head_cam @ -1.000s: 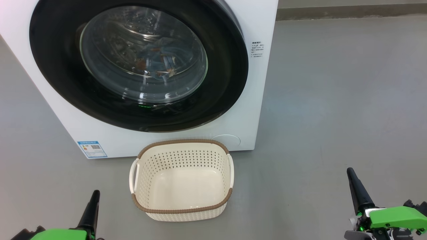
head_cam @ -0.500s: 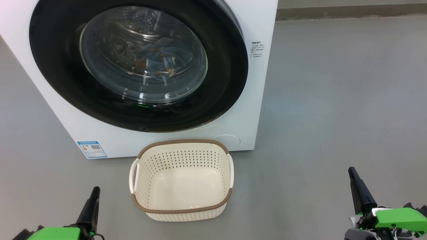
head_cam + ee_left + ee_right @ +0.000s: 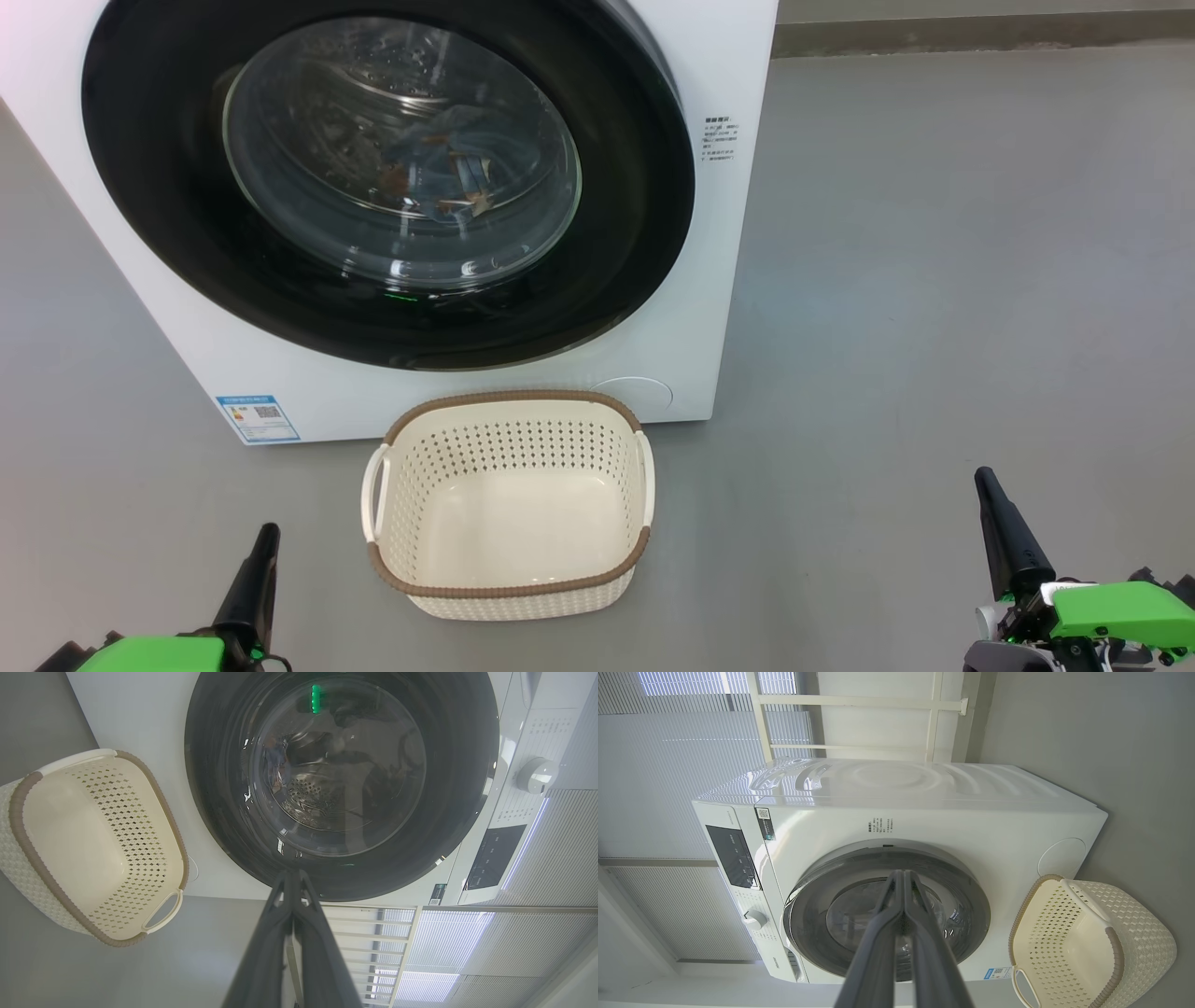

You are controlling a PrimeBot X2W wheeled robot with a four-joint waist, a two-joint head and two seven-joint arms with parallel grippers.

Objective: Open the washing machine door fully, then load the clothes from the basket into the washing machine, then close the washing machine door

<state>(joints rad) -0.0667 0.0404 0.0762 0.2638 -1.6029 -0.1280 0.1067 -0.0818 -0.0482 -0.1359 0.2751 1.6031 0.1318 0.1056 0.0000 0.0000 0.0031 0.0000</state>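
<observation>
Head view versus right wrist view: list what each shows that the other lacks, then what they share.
The head view adds the left gripper, shut, low at the left, and dim bluish and brownish shapes behind the door glass. The right wrist view adds the machine's top, its dark control panel, a round dial and the window blinds. Shared: the washing machine, its closed washing machine door, the empty basket before it, the blue label sticker and the shut right gripper.
</observation>
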